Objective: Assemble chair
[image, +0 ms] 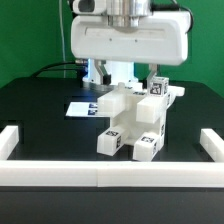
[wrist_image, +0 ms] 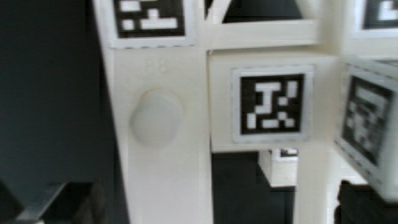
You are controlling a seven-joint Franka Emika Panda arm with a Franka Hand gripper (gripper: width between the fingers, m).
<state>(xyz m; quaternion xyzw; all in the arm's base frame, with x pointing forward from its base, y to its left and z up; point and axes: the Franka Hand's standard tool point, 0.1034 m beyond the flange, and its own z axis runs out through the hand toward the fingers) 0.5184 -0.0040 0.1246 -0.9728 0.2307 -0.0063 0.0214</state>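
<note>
Lying near the middle of the black surface [image: 40,125], the white chair [image: 135,120] is seen just beside the marker board [image: 79,108]. The pincer [image: 114,76] is spread wide just behind the chair's top, and nothing is gripped in it. In the wrist view, a tag [wrist_image: 274,103] on the chair is shown close.

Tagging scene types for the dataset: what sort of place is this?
Most likely a robotics lab test bench: a black table edged by a white rail, a plain green backdrop, and a white chair covered in fiducial tags near a marker board.
</note>
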